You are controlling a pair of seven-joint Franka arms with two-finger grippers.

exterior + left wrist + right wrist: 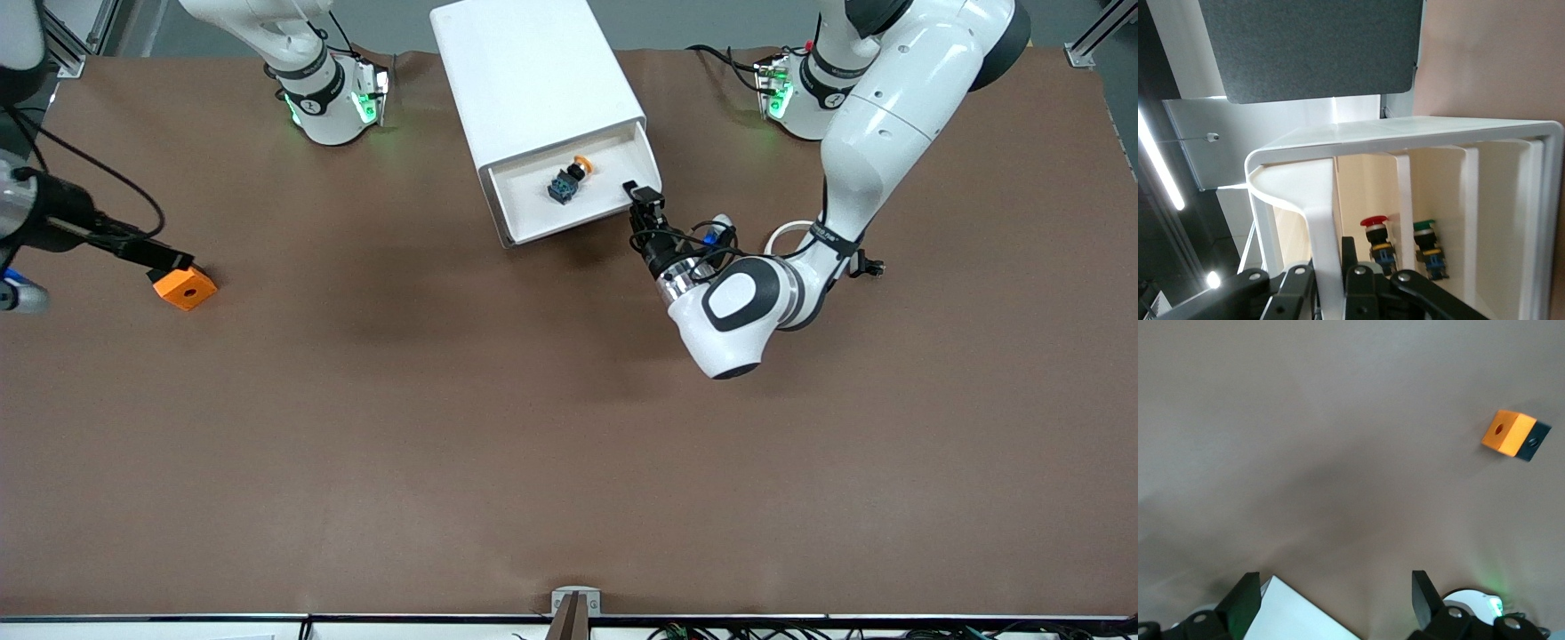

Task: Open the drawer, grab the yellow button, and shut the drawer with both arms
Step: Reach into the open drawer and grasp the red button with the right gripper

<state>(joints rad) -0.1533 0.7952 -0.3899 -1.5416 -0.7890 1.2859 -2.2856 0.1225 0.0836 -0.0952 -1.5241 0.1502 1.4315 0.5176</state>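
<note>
The drawer point(533, 213) stands pulled out of the top of the white cabinet point(533, 71). In it lies the button point(569, 182), with an orange cap, black body and blue base. My left gripper point(642, 200) is at the drawer's front corner toward the left arm's end, shut on a white slat of the drawer front point(1325, 220). In the left wrist view the gripper point(1328, 267) has a black finger on each side of that slat. My right gripper point(1335, 607) hangs open high over the table, holding nothing, with a corner of the cabinet point(1298, 617) showing between its fingers.
An orange block with a black hole point(184, 287) lies toward the right arm's end, also seen as the orange block point(1508, 432). Through the slats, a red-capped button point(1376, 233) and a green-capped button point(1426, 240) sit in lower drawers. White cable loop point(787, 236) beside the left arm.
</note>
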